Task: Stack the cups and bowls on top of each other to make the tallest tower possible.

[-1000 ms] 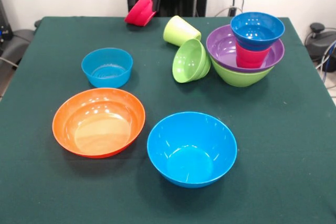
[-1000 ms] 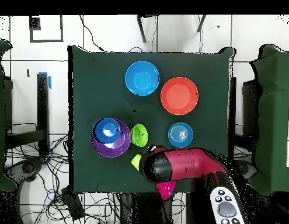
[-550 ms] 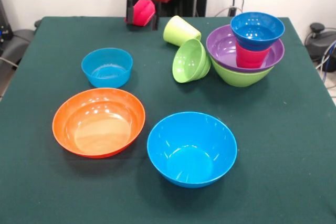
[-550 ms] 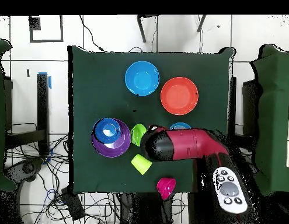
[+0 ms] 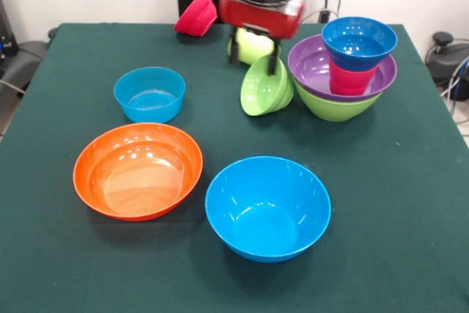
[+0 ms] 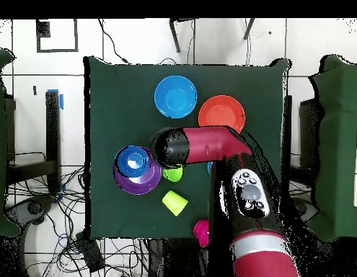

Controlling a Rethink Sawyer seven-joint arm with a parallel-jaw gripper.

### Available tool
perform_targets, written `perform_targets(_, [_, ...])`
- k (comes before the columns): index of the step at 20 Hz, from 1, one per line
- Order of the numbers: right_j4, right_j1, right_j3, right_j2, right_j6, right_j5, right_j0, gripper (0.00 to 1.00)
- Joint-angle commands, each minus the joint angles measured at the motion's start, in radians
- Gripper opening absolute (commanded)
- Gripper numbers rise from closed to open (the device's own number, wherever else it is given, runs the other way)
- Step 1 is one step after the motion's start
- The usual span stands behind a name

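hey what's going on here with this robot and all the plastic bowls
The robot's gripper hangs over the small green bowl lying on its side, holding nothing visible. Beside it stands the tower: green bowl, purple bowl, red cup, dark blue bowl on top. The green cup, pink bowl, small blue bowl, orange bowl and big blue bowl sit loose on the table.
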Motion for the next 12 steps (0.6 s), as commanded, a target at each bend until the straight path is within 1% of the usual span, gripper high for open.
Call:
perform_targets(1, [0.068, 0.128, -0.217, -0.003, 0.185, 0.133, 0.118, 1.0])
perform_targets(5, [0.084, 0.181, -0.304, -0.051, 0.22, 0.143, 0.169, 1.0])
perform_targets(7, [0.088, 0.193, -0.327, -0.068, 0.197, 0.146, 0.174, 1.0])
perform_targets(12, [0.065, 0.178, -0.34, -0.045, -0.021, 0.164, 0.086, 1.0])
